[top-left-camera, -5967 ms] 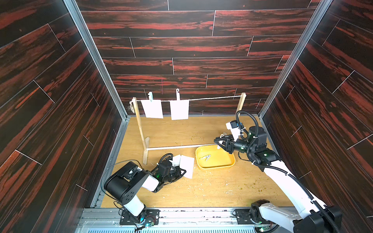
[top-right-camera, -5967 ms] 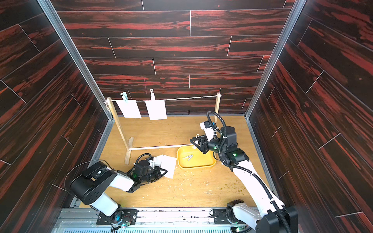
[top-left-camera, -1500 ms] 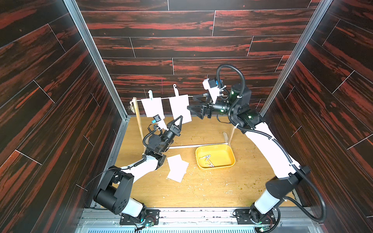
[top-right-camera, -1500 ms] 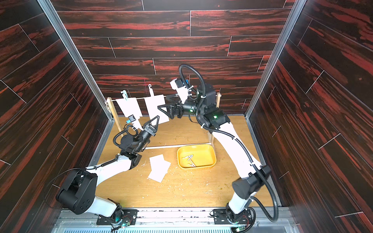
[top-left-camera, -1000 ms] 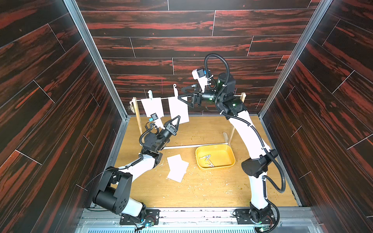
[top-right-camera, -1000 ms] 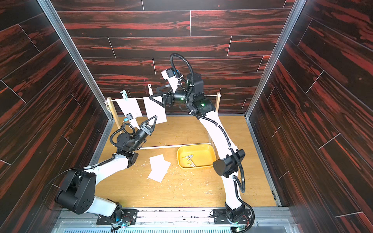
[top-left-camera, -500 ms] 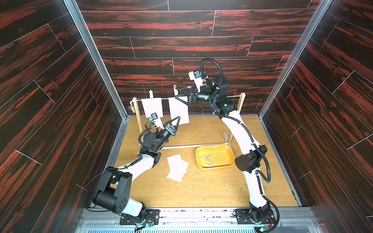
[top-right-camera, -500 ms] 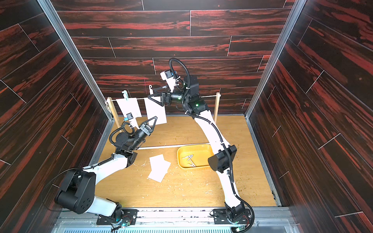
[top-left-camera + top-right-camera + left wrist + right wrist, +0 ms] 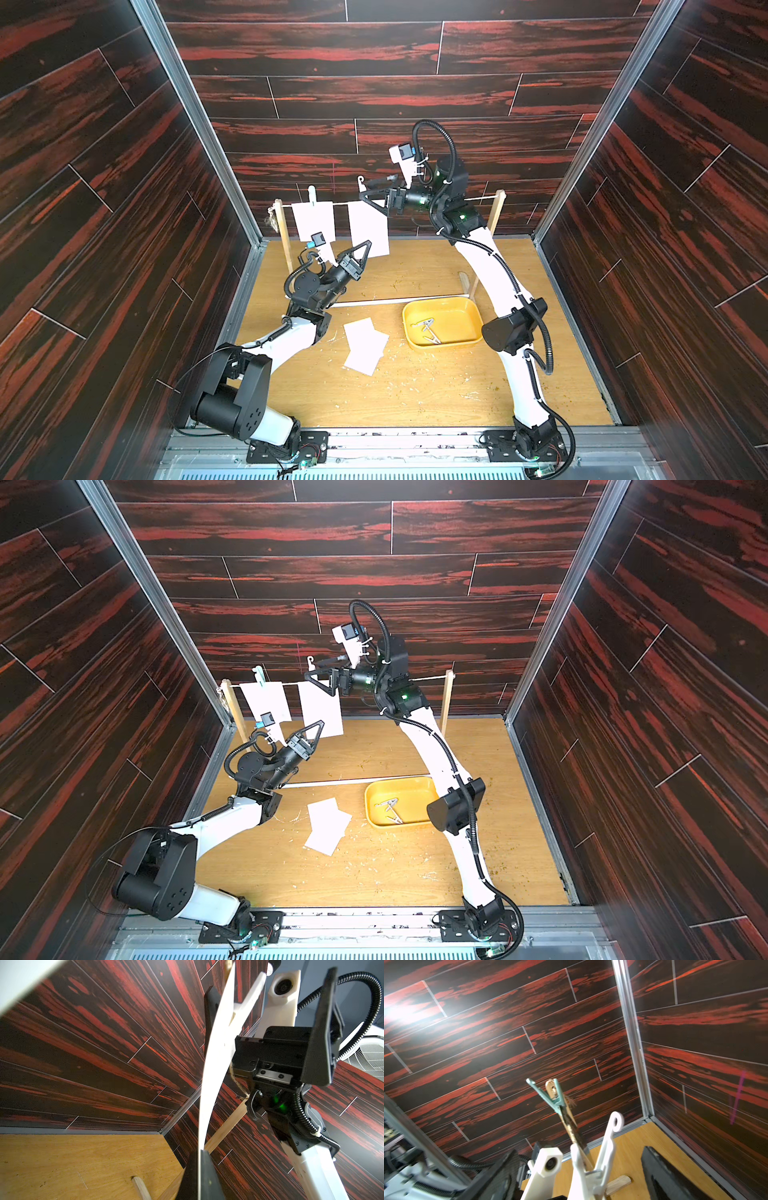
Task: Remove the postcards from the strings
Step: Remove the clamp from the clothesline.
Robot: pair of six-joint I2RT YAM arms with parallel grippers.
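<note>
Hanging on the strings [image 9: 482, 198] in both top views are two postcards [image 9: 313, 220]. Two more lie loose [image 9: 365, 345] on the desk [image 9: 415, 395], near a yellow tray [image 9: 440, 300]. The left gripper [image 9: 366, 244] is clamped on the lower edge of the held postcard [image 9: 370, 224]. The right gripper [image 9: 369, 189] stands wide open around the white clothespin [image 9: 360, 179] at that card's top.

In the left wrist view the held postcard [image 9: 209, 1084] bows edge-on, so it looks thin, light and floppy. A hard pull would likely crease or tear it.

In the right wrist view the white clothespin [image 9: 609, 1138] sits between the spread fingers [image 9: 662, 1176], clear of both. Squeezing its tails looks the safer hold.
</note>
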